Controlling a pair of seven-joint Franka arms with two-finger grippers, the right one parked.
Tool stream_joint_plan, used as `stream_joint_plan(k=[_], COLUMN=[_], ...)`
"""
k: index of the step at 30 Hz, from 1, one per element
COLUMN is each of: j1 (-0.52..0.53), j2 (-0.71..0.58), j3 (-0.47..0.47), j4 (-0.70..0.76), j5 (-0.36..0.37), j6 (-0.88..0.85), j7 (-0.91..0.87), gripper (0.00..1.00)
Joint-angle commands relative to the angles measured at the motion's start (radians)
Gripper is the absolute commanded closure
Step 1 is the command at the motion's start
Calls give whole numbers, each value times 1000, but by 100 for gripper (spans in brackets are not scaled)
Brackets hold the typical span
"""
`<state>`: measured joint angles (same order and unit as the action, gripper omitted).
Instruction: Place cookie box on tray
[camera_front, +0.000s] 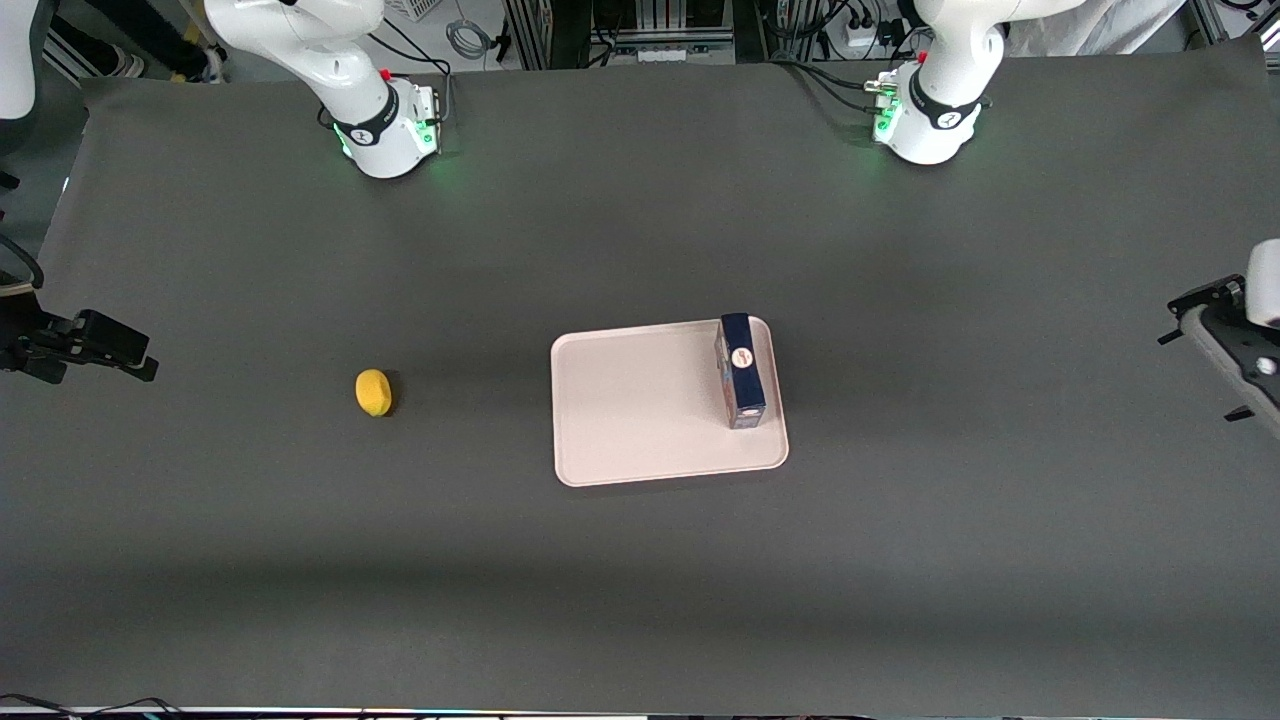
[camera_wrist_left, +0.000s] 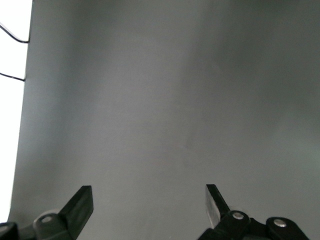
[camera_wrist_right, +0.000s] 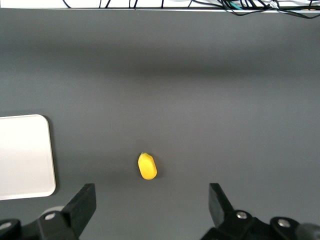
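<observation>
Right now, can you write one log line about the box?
cookie box: on tray | gripper: open, empty, over bare table at working arm's end | lemon: on table

One cookie box (camera_front: 742, 368), one tray (camera_front: 640, 420), one lemon (camera_front: 373, 392)

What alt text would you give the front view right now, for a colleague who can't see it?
The cookie box lies on the tray, along its edge toward the working arm's end of the dark table. The left gripper, jaws open, is off at that end, over bare table. A small yellow lump lies toward the parked arm's end.
</observation>
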<state>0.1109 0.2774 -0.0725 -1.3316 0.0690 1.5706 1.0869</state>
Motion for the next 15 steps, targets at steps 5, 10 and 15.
stream_joint_plan(k=[5,10,15], j1=[-17,-23,-23], j2=[0,-1,-3], j3=[39,34,33], j4=[-15,-15,-12], j5=[-44,-60,-68], j6=[37,37,37], j7=[-610,-896,-1102], gripper=[0,0,0])
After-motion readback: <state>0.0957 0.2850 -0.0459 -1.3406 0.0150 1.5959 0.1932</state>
